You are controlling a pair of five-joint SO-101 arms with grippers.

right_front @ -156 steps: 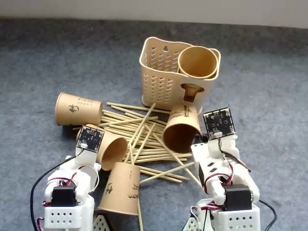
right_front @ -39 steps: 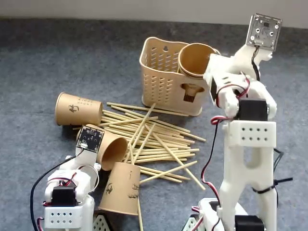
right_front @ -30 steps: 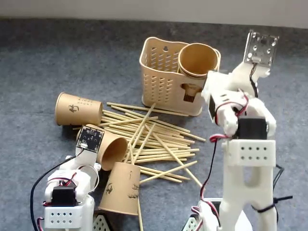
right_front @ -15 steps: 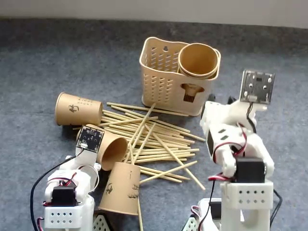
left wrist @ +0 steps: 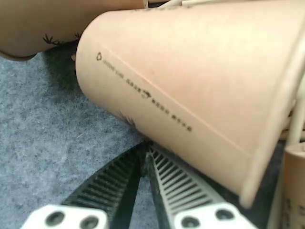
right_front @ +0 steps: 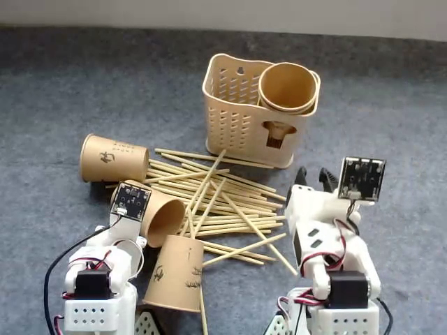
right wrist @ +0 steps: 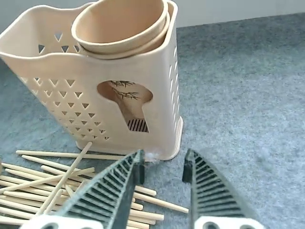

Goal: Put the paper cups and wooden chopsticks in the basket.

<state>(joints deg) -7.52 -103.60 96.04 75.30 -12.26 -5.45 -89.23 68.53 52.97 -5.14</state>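
Observation:
The cream basket (right_front: pixel 241 115) stands upright at the back, with paper cups (right_front: pixel 288 87) nested in its right end. Three more paper cups lie on their sides: one at the left (right_front: pixel 112 159), one (right_front: pixel 164 215) by the left arm, one (right_front: pixel 176 273) near the front edge. Wooden chopsticks (right_front: pixel 216 202) are strewn between them. My right gripper (right_front: pixel 313 174) hangs open and empty just in front of the basket (right wrist: pixel 109 95), above the chopsticks (right wrist: pixel 71 181). My left gripper (left wrist: pixel 145 157) is shut, its tips against the underside of a lying cup (left wrist: pixel 190 95).
Grey carpet (right_front: pixel 391 139) covers the table, bare to the right of the basket and along the back. A pale wall edge (right_front: pixel 223 14) runs across the far side. Both arm bases stand at the front edge.
The cup that lay in front of the basket now sits nested inside it. My right arm came down from above the basket and drew back toward the front. The left arm stayed still.

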